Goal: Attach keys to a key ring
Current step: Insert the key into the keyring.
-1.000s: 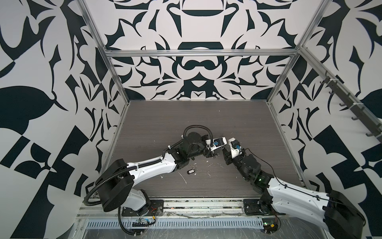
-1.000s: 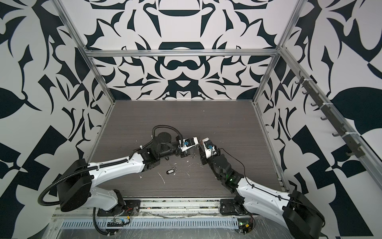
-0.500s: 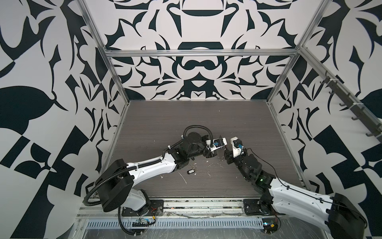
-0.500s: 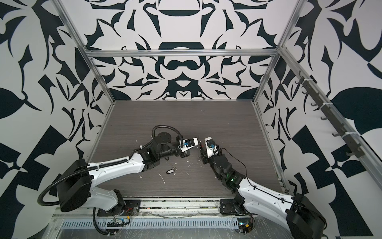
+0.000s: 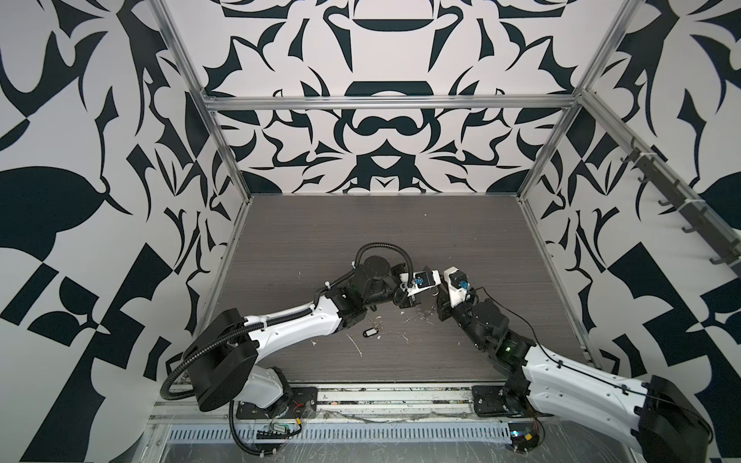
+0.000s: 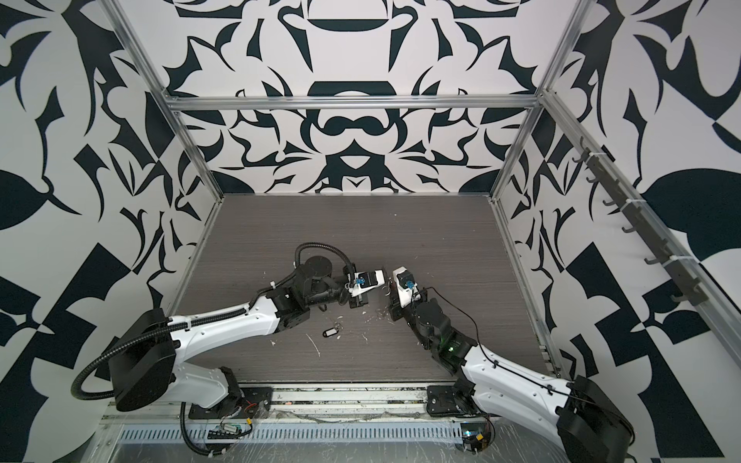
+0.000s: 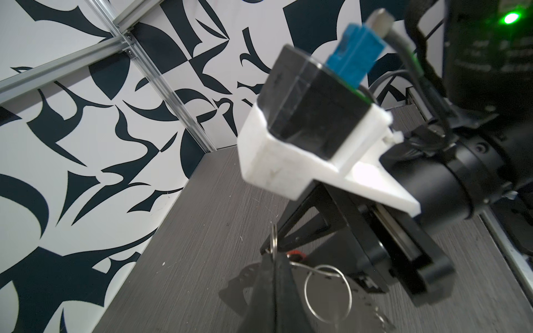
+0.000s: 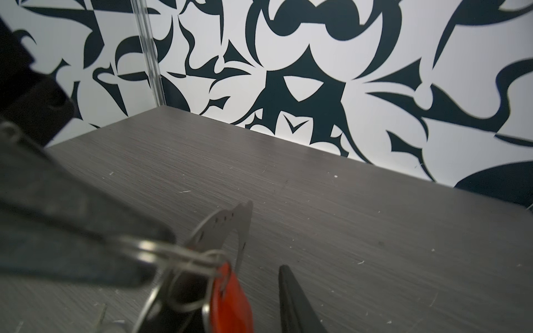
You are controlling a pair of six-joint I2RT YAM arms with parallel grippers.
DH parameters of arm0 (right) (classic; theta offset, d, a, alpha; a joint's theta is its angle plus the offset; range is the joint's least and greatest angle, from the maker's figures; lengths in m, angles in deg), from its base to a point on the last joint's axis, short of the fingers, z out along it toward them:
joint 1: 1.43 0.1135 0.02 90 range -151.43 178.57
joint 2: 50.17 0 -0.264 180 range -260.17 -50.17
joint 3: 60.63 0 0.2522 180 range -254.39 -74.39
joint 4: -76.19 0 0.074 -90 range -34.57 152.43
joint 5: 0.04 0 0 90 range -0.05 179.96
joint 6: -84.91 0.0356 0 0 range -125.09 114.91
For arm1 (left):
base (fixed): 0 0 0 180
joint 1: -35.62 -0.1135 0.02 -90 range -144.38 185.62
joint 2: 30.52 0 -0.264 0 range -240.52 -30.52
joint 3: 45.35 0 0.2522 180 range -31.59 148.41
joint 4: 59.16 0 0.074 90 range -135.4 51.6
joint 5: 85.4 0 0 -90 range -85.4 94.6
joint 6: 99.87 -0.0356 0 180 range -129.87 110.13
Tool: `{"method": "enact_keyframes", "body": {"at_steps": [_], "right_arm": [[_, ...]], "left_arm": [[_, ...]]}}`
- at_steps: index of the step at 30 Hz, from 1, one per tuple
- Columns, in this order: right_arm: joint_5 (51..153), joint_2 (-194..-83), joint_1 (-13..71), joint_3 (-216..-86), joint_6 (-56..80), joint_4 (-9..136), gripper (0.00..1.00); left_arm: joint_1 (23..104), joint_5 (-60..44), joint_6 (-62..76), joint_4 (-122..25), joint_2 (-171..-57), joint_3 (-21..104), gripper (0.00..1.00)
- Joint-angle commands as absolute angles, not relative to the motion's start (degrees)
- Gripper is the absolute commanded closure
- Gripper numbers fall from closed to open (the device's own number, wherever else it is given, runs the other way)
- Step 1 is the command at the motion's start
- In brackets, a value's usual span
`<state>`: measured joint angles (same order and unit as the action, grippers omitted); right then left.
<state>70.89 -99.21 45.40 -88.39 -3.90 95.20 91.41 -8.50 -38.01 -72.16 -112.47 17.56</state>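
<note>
L claw (image 7: 273, 259) is seen w/ tips pressed together, clamped on a small split ring (image 8: 144, 248) that sticks out past them. R claw (image 8: 256, 291) is raised just opposite: one finger (image 8: 297, 302) is shown beside the red-orange tag (image 8: 230, 299) w/ a slit of gap, the other is hidden, so whether anything is gripped cannot be told. A silver key (image 8: 230, 225) and that tag are hung from the split ring, off the worktop (image 8: 346, 216). The key ring (image 7: 350, 297), a thin wire hoop, is seen dangling just beside L claw's tips; whether it is threaded yet cannot be made out. The 2nd bunch, w/ black tag (image 5: 369, 332), is found lying on the worktop near L forearm, apart from both claws, among white scraps (image 5: 355, 345). Handling, as judged: keys are light, stiff, slick metal, best taken by the flat plastic tag or key head; the hoop is prob. springy and easily bent, so it should be pinched on the rim near its opening, not squeezed across
</note>
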Motion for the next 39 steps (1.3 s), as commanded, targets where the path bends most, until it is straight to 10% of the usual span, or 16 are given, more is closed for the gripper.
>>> {"method": "enact_keyframes", "body": {"at_steps": [1,9,39], "right_arm": [[70.6,-98.3,45.3,-90.1,-4.0,97.1,0.78],[69.3,-97.8,45.3,-89.4,-4.5,97.6,1.0],[66.7,-96.7,45.3,-100.1,0.0,76.1,1.0]], "left_arm": [[91.3,-9.8,-38.6,-73.1,-110.7,17.2,1.0],[91.3,-9.4,-38.7,-73.9,-110.3,16.6,1.0],[91.3,-3.3,-39.4,-81.9,-109.5,12.6,0.92]]}}
